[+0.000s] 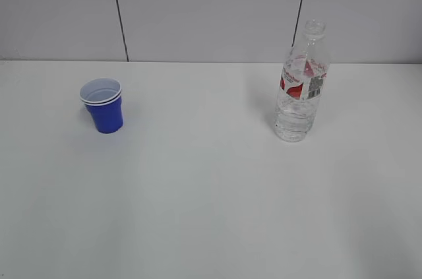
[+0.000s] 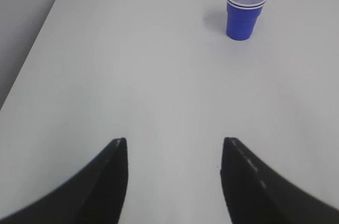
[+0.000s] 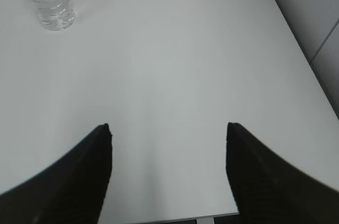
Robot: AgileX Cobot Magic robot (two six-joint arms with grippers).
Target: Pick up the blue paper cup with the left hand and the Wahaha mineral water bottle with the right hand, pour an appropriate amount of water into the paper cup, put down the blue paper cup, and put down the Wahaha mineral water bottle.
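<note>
Blue paper cup (image 1: 103, 105) upright on the white table (image 1: 211, 200), left side, white inside, doubled white rim. Wahaha mineral water bottle (image 1: 301, 81) upright on the right, uncapped, red-and-white label round the upper body, clear water (image 1: 293, 124) in the lower part; well apart from the cup. Left gripper (image 2: 175, 144) well above bare table, jaws spread wide, holding nothing, cup far ahead. Right gripper (image 3: 168, 126) likewise agape and empty, bottle far off at upper left.
</note>
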